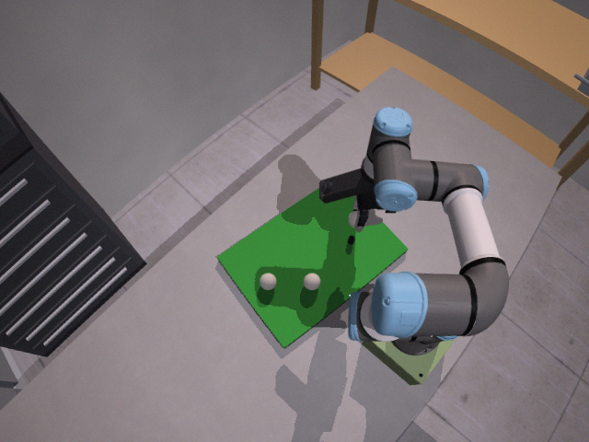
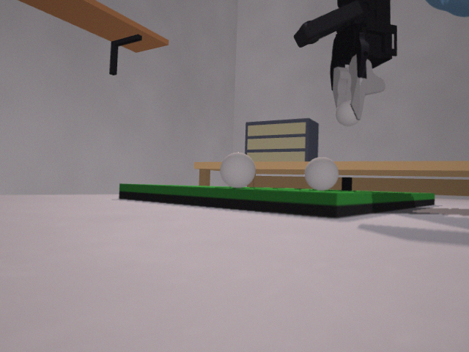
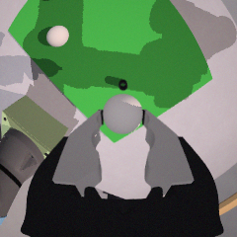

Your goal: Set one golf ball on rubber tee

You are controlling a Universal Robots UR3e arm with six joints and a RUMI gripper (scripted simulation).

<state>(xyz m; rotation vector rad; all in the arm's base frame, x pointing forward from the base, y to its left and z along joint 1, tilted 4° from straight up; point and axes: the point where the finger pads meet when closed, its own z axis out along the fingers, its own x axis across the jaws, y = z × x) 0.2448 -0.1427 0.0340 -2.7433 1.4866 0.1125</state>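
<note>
My gripper (image 3: pixel 122 111) is shut on a white golf ball (image 3: pixel 121 114) and holds it well above the green mat (image 1: pixel 309 259); it shows in the side view too (image 2: pixel 346 113). The small black rubber tee (image 1: pixel 351 238) stands on the mat near its far right side, almost straight below the held ball. In the wrist view the tee (image 3: pixel 122 84) lies just beyond the ball. In the side view the tee (image 2: pixel 346 183) stands below the gripper. Two more golf balls (image 1: pixel 268 281) (image 1: pixel 311 281) rest on the mat's near part, away from the gripper.
A dark drawer cabinet (image 1: pixel 42 257) stands at the left. A wooden shelf frame (image 1: pixel 452 62) stands behind the table. The arm's base (image 1: pixel 409 352) sits at the mat's right front corner. A low wooden bench (image 2: pixel 378 170) lies behind the mat.
</note>
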